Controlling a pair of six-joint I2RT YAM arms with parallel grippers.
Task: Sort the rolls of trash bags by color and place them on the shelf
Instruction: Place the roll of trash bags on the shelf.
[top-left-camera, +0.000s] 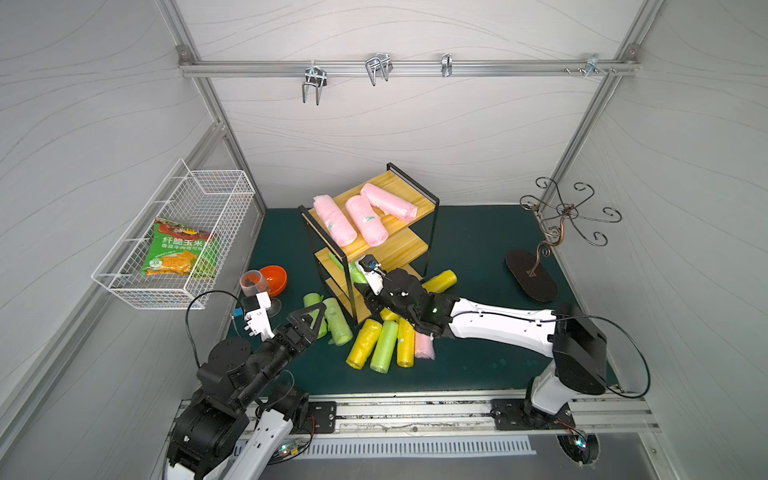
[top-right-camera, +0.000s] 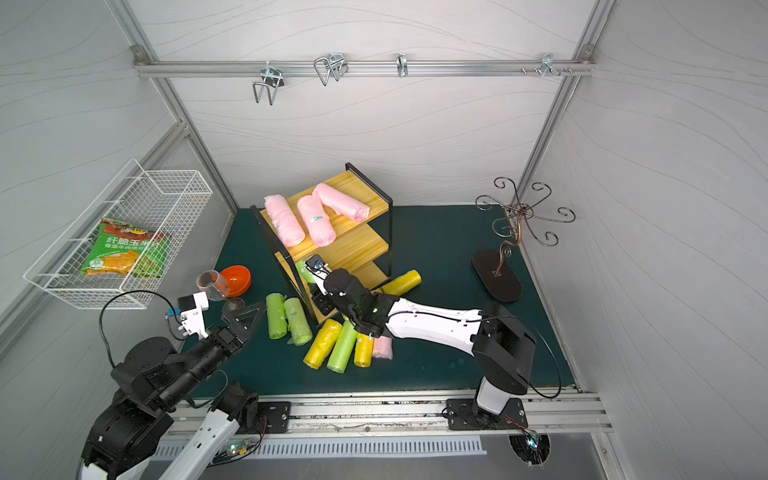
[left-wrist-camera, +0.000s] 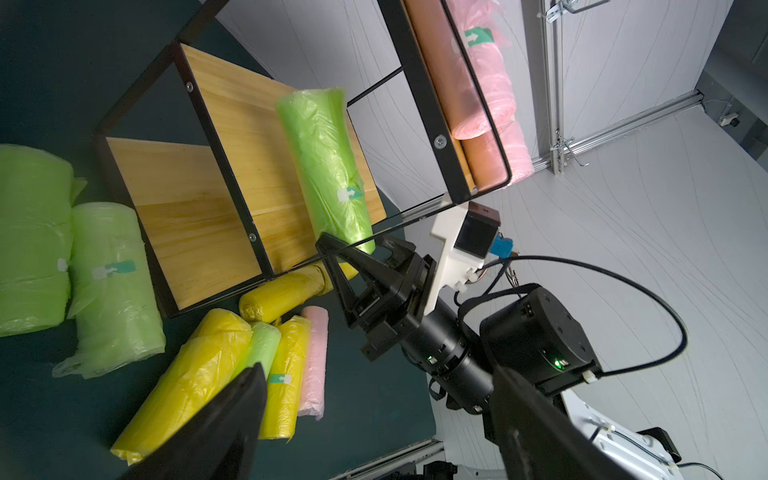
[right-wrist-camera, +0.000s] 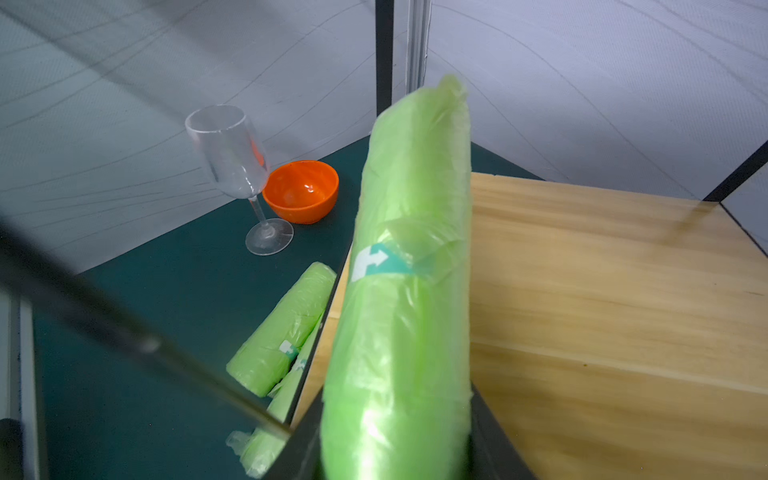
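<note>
Closest up are the two arms, black joints and glossy white shells. On that side the left gripper (top-left-camera: 315, 318) hangs with its triangular black fingers spread wide and nothing between them, right by two green rolls (top-left-camera: 337, 322) lying side by side on the dark green mat (top-left-camera: 478, 249), just left of the shelf (top-left-camera: 403, 249).

Meanwhile the right gripper (left-wrist-camera: 359, 249) is pinched narrow on the near end of a lime roll (right-wrist-camera: 411, 249). It's a long soft cylinder of crinkly, see-through-ish plastic with a teal and white arrow sticker (right-wrist-camera: 374, 262). The roll reaches in under the top board, along the side edge of a pale grainy wooden board in the thin black metal frame. Middle or bottom board, honestly can't tell.

Up top, three pink rolls (top-left-camera: 365, 220) lie across the highest board. In front of the shelf a row of rolls (top-left-camera: 384, 347) goes yellow, green, yellow, pink, all touching. One more yellow roll (top-left-camera: 440, 280) lies by the shelf's right foot.

Off to the left are a clear wine glass (right-wrist-camera: 228, 158), a shiny orange bowl (right-wrist-camera: 301, 191), and a white wire basket (top-left-camera: 199, 195) holding a snack packet (top-left-camera: 178, 249).
</note>
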